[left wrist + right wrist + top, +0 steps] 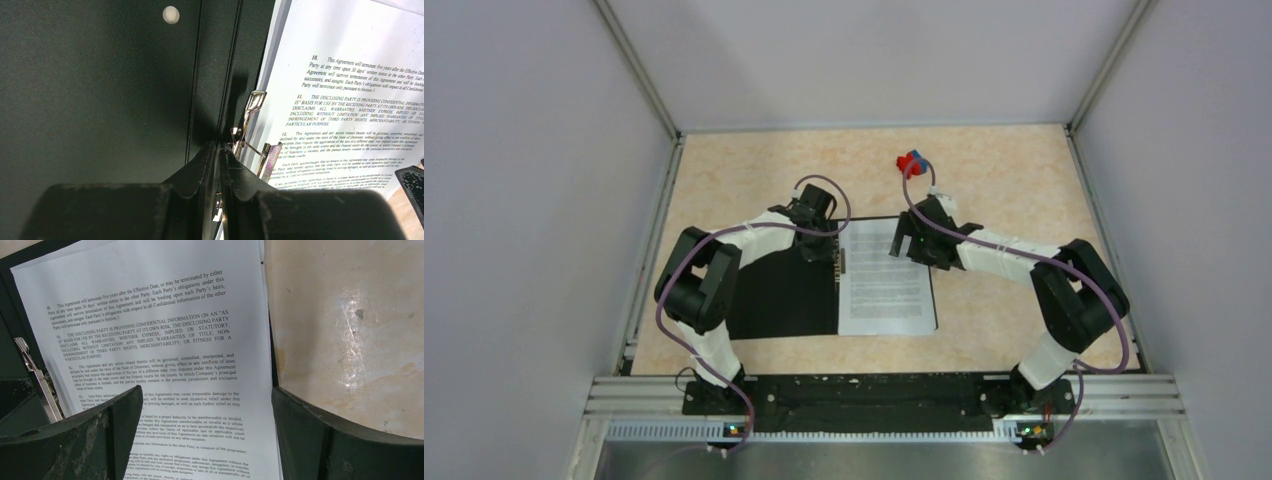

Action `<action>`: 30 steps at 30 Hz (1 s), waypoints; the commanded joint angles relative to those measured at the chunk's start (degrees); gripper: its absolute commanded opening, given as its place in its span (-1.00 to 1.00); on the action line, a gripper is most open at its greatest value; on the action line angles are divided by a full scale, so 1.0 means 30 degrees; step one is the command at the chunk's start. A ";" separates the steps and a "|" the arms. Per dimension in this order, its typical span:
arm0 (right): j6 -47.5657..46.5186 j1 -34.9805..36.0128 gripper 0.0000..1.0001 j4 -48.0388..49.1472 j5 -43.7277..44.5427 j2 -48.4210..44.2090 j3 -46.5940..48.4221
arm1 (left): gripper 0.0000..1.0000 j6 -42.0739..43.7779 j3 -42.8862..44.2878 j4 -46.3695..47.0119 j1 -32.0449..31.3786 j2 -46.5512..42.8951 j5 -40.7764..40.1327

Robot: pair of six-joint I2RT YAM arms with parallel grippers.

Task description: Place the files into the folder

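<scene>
Files (886, 285) lie on the open folder (784, 295) at centre frame, left gripper (218, 145) apparently clenched on the spine's metal clip (252, 107), right gripper (205, 395) released over the sheets; clamping seems in hand, next needing the clip pressed shut over the sheet edges.

I see a beige marbled table (1014, 190). The folder (784, 300) lies open and flat on it. A small red-and-blue object (911, 162) sits toward the far edge.
</scene>
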 commanded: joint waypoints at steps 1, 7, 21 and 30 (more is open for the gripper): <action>0.0044 0.0219 0.97 0.0166 0.0030 0.0112 0.0226 | -0.71 0.0206 -0.0233 0.0759 0.0021 0.0416 0.0198; 0.0015 0.0219 0.97 0.0130 0.0414 0.0311 0.0239 | -0.71 0.0228 -0.0186 0.0791 0.0033 0.0426 0.0199; -0.0225 0.0223 0.97 0.0431 0.0001 0.1304 0.0880 | -0.71 0.0275 -0.0206 0.0794 0.0064 0.0458 0.0194; -0.0414 0.0217 0.97 0.0274 0.0002 0.1719 0.1674 | -0.72 0.0329 -0.0295 0.0797 0.0169 0.0441 0.0192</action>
